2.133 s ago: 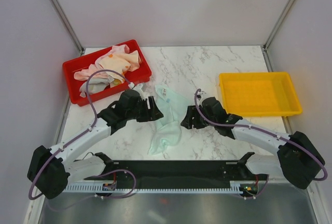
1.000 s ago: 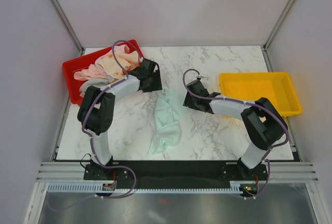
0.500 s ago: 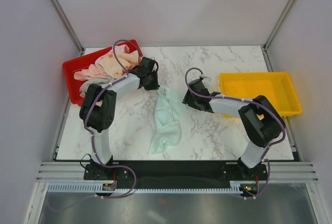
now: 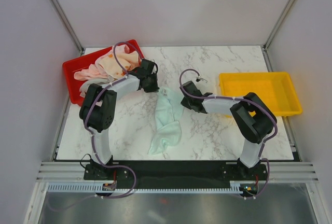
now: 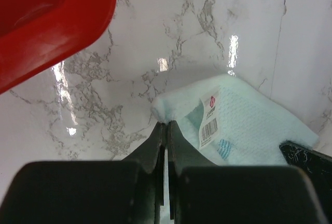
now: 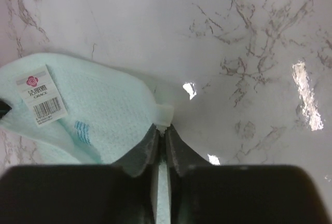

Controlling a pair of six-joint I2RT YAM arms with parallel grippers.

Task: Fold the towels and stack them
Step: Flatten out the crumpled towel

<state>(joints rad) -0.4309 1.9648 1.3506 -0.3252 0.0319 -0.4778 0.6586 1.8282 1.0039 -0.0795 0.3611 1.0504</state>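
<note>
A pale mint towel (image 4: 167, 120) lies crumpled in the middle of the marble table, its far edge held by both arms. My left gripper (image 5: 166, 124) is shut on the towel's far left corner (image 5: 165, 107). My right gripper (image 6: 161, 128) is shut on the far right corner (image 6: 162, 112). A white barcode label (image 5: 208, 120) shows on the mint cloth (image 6: 93, 115) between the two grips. In the top view the left gripper (image 4: 153, 86) and right gripper (image 4: 183, 101) sit at the towel's far end. More towels (image 4: 111, 63), cream, pink and grey-white, lie heaped in the red tray.
The red tray (image 4: 71, 71) stands at the far left, its corner (image 5: 52, 22) close to my left gripper. A yellow tray (image 4: 257, 93) with nothing in it sits at the right. Grey walls enclose the table on three sides.
Both grippers have closed on the mint towel's far corners. The right gripper moved toward the far side of the table; the towel's far edge has drawn narrower.
</note>
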